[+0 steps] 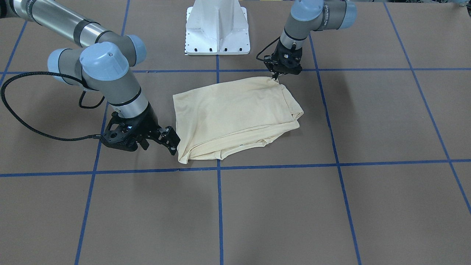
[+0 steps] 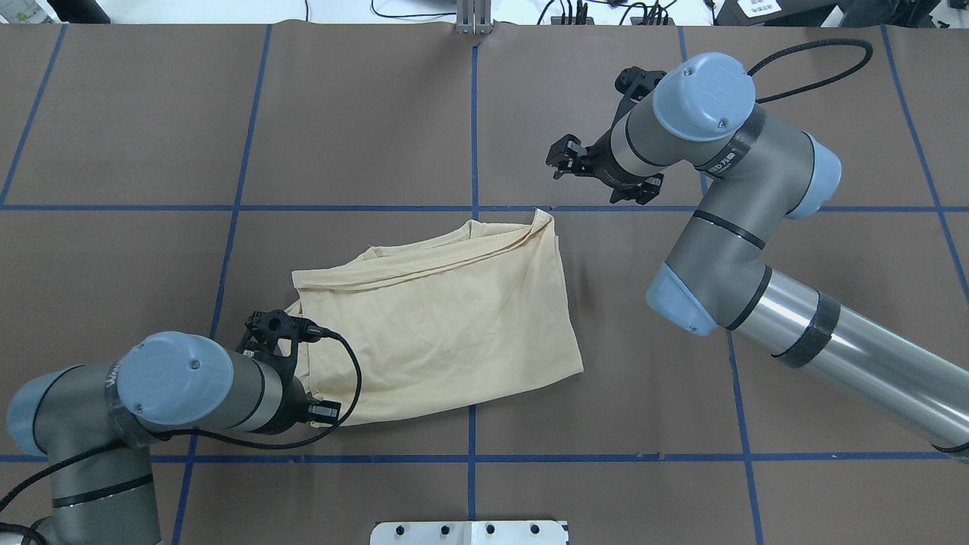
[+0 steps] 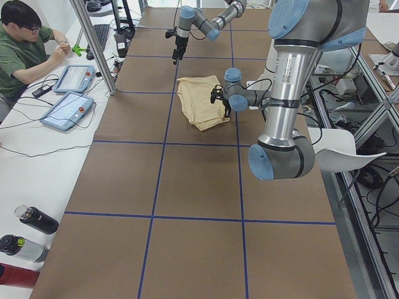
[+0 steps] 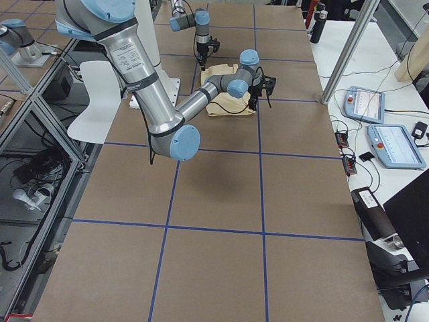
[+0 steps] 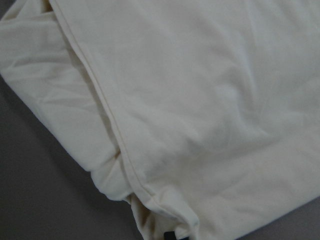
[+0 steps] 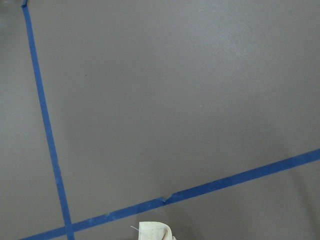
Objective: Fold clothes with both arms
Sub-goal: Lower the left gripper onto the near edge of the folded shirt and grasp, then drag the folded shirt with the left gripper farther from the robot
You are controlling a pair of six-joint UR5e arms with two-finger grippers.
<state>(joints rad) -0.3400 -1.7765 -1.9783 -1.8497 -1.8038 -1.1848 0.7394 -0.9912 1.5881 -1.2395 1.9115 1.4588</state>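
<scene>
The cream-yellow shirt (image 1: 235,114) lies folded in a rough rectangle mid-table with its plain side up, and the print is hidden. It also shows in the overhead view (image 2: 439,325). My left gripper (image 1: 275,76) points straight down and is shut on the shirt's corner nearest the robot base. In the overhead view my left wrist hides it. In the left wrist view fabric (image 5: 200,100) fills the frame. My right gripper (image 1: 172,141) is open and tilted low beside the shirt's opposite corner. It stands apart from the cloth in the overhead view (image 2: 562,159). The right wrist view shows a scrap of fabric (image 6: 156,231).
The white base pedestal (image 1: 218,29) stands at the table's robot side. Blue tape lines (image 1: 219,206) grid the brown tabletop. An operator (image 3: 25,43) sits at a side desk with tablets (image 3: 67,111), and bottles (image 3: 34,219) lie there.
</scene>
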